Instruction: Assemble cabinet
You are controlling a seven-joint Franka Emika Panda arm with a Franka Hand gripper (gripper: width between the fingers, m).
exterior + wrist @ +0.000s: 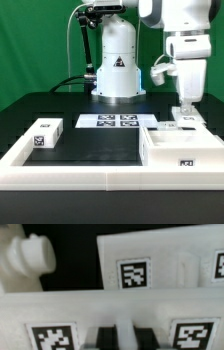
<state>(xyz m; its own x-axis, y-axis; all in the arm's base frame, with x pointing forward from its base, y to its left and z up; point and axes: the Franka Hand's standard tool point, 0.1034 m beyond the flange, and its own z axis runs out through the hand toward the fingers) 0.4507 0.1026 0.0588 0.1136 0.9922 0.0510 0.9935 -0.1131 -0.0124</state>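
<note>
White plastic box-like cabinet body (pixel 170 148) lies on the black surface (pixel 100 145) at the exterior view's right; a small white tagged block (pixel 45 135) lies well apart at the left. Above the body the jaws are nearly closed; they most likely pinch something.

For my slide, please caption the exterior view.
Gripper poised at the cabinet body; a tagged block lies at the exterior view's left.

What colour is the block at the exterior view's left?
Block: white, black-and-white tags; exterior view.
</note>
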